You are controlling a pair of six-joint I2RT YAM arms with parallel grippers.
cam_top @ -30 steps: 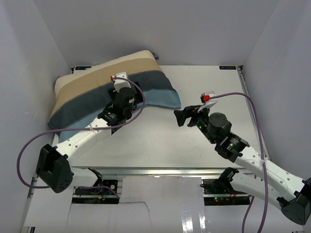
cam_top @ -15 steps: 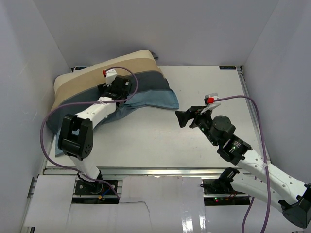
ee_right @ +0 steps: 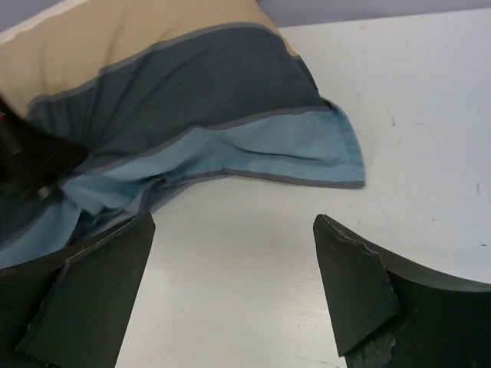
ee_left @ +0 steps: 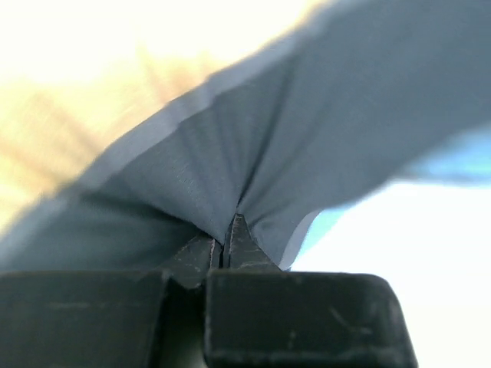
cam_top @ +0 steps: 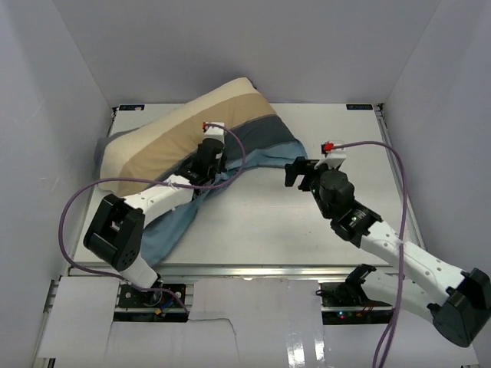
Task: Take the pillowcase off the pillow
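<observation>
The soft striped cloth pillowcase (cam_top: 176,142), with cream, tan, dark teal and light blue bands, sits at the back left of the flat white table (cam_top: 345,130). It is bulging and tipped up. The white pillow must be inside it, because none of it shows. A loose light blue flap hangs down toward the front left.

The left gripper (ee_left: 225,238) has its jaws pressed together on a fold of the dark teal cloth. The cloth bunches into tight creases at that spot. The right gripper (cam_top: 301,170) has its jaws spread wide and holds nothing. It hovers just beside the light blue corner of the cover, not touching it.

What could go wrong? Nothing is holding the pillow down, so a pull may just drag the whole bundle along. The pinch is small too, so the cloth might slip out if the pull is hard.

The tall pale wall (cam_top: 46,115) on the left is very close to the bundle, so there is little room there. The right side and the front of the table have lots of open space for pulling.
</observation>
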